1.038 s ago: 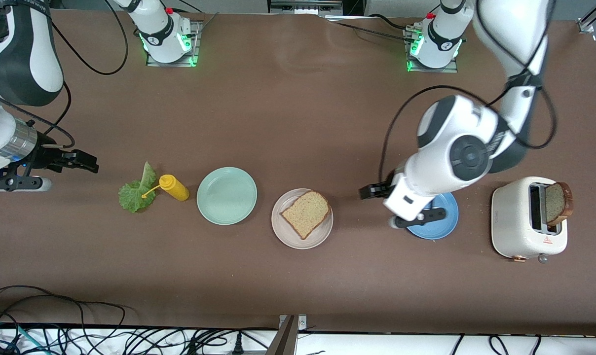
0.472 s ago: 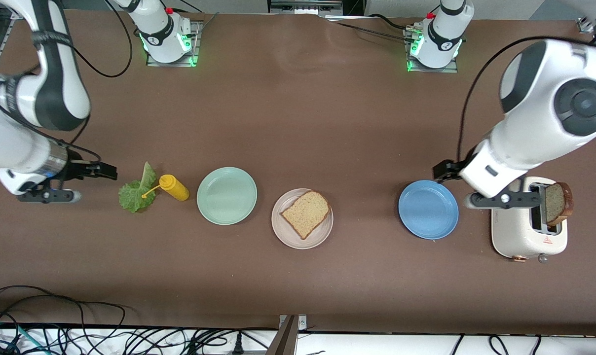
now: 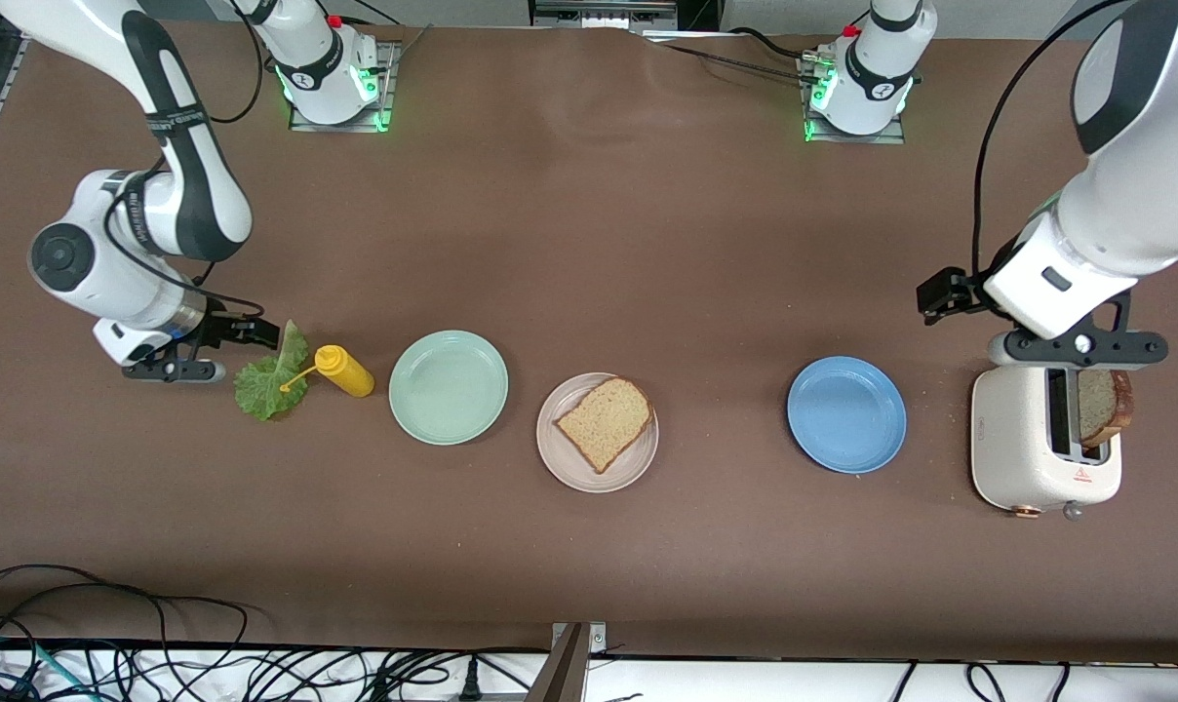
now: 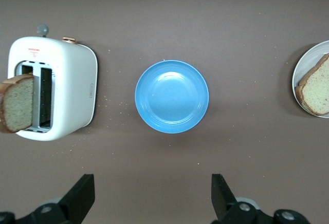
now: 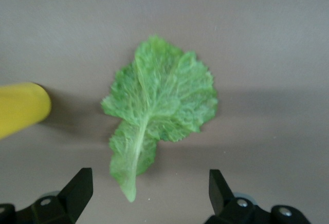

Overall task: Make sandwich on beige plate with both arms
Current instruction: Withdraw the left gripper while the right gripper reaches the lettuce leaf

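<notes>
Brown tabletop (image 3: 589, 224) carries everything, with the beige plate (image 3: 560, 463) near its middle as the landmark. Black cables (image 3: 111, 634) tangle along the edge nearest the front camera.

Both arms are out at the table's ends. At the left arm's end, the left gripper (image 4: 153, 196) hangs over bare table beside the white toaster (image 3: 1013, 448), its fingers spread wide and holding nothing. A bread slice (image 3: 1101, 402) stands upright in one toaster slot. At the right arm's end, the right gripper (image 5: 150, 190) hovers low over the stem end of the lettuce (image 3: 272, 375), fingers apart and empty.

Between the toaster and the beige plate lies a blue plate (image 3: 846, 415), bare. On the right arm's side of the beige plate sits a mint plate (image 3: 448, 387), also bare. A yellow squeeze bottle (image 3: 343, 371) lies on its side between the mint plate and the lettuce, its nozzle resting over the leaf.

On the beige plate lies one slice (image 3: 605, 423) flat, nothing on top of it.
</notes>
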